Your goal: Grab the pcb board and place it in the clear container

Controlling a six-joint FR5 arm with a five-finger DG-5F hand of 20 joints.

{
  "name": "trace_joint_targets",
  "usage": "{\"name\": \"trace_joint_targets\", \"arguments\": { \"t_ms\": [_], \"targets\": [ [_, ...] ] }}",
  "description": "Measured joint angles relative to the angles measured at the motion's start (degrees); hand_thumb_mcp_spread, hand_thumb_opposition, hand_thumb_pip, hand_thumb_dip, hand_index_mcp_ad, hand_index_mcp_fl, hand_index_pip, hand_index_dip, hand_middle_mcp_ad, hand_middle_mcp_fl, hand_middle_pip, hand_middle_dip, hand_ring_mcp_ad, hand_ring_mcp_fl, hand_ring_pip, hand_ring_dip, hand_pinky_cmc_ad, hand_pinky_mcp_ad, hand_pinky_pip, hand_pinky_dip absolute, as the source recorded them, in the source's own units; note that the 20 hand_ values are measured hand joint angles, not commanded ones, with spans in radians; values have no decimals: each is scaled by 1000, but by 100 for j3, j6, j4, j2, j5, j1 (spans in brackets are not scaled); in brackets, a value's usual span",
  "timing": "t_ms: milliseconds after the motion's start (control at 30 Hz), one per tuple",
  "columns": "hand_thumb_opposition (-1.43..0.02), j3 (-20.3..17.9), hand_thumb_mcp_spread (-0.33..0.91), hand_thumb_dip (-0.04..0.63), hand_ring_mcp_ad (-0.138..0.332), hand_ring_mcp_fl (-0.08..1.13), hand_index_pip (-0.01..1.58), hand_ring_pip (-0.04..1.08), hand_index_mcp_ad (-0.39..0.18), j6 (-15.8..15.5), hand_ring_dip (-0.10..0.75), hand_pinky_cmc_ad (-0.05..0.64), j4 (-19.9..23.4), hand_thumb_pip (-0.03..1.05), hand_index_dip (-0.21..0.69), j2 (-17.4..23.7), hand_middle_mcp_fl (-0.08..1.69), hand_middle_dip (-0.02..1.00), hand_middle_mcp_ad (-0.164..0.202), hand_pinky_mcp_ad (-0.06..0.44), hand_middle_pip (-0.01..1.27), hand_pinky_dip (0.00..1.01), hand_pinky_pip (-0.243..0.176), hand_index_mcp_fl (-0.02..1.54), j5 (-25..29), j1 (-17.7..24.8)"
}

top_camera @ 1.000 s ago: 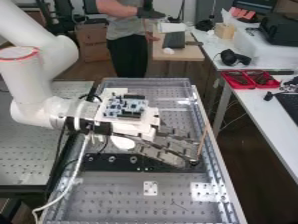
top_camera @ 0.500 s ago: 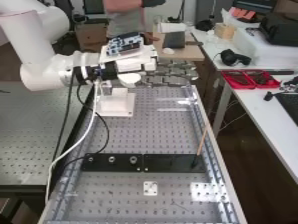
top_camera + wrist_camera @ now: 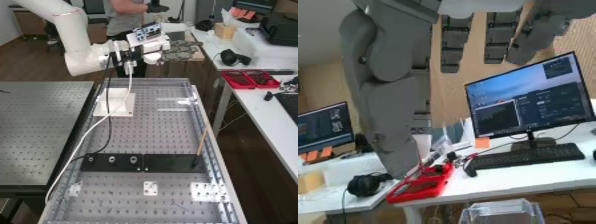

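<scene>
The hand (image 3: 178, 51) is raised above the far end of the bench in the high view, its fingers straight and nothing held. A blue circuit board (image 3: 147, 33) rides on top of the white mount behind the fingers. The hand (image 3: 386, 102) reappears in the wrist view with fingers extended. Low in that view stands a clear container (image 3: 501, 211), apart from the fingers. A see-through shape with bright edges (image 3: 174, 104) lies on the bench below the hand; whether it is the same container I cannot tell.
On the perforated bench (image 3: 133, 195) are a white block (image 3: 114, 104), black plates (image 3: 174, 163) and an upright thin brown stick (image 3: 201, 141). Red trays (image 3: 250, 79) and headphones (image 3: 234, 57) lie on the right-hand table. A monitor (image 3: 527, 97) and keyboard (image 3: 527, 155) stand behind.
The arm has lifted the hand from low over the black plates up and away to the bench's far end. The white block and black plates are uncovered. The board on the mount moved along with it.
</scene>
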Motion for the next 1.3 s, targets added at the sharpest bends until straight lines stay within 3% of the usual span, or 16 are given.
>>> {"name": "trace_joint_targets", "arguments": {
  "t_ms": [200, 400, 833, 1033, 1067, 1133, 1300],
  "targets": [
    [-955, 191, 675, 215, 150, 63, 860, 86, -211, -11, -14, 346, -20, 367, 339, -404, 113, 122, -30, 136, 140, 187, -87, 937, 877, 159],
    [-951, 197, 675, 215, 150, 63, 859, 87, -211, 156, -14, 346, 20, 367, 346, -635, 115, 122, -28, 136, 140, 187, -87, 937, 1375, 182],
    [-955, 369, 675, 215, 150, 63, 859, 87, -211, 572, -14, 346, -220, 367, 342, -1229, 113, 126, -28, 136, 140, 187, -87, 937, 1672, 315],
    [-960, 385, 663, 218, 150, 63, 815, 87, -215, 574, -12, 346, -389, 354, 354, -1236, 105, 126, -28, 136, 140, 187, -87, 922, 1668, 304],
    [-942, 384, 665, 218, 152, 63, 768, 87, -215, 567, -12, 346, -411, 358, 342, -1224, 103, 126, -28, 136, 140, 187, -87, 857, 1660, 301],
    [-897, 375, 620, 218, 150, 59, 658, 87, -215, 544, -12, 346, -503, 349, 312, -1154, 52, 126, -28, 136, 140, 187, -87, 569, 1596, 279],
    [-852, 376, 557, 215, 152, 37, 492, 87, -204, 546, -12, 340, -668, 349, 309, -1092, 17, 126, -24, 133, 138, 187, -87, 358, 1513, 233]
  ]
}}
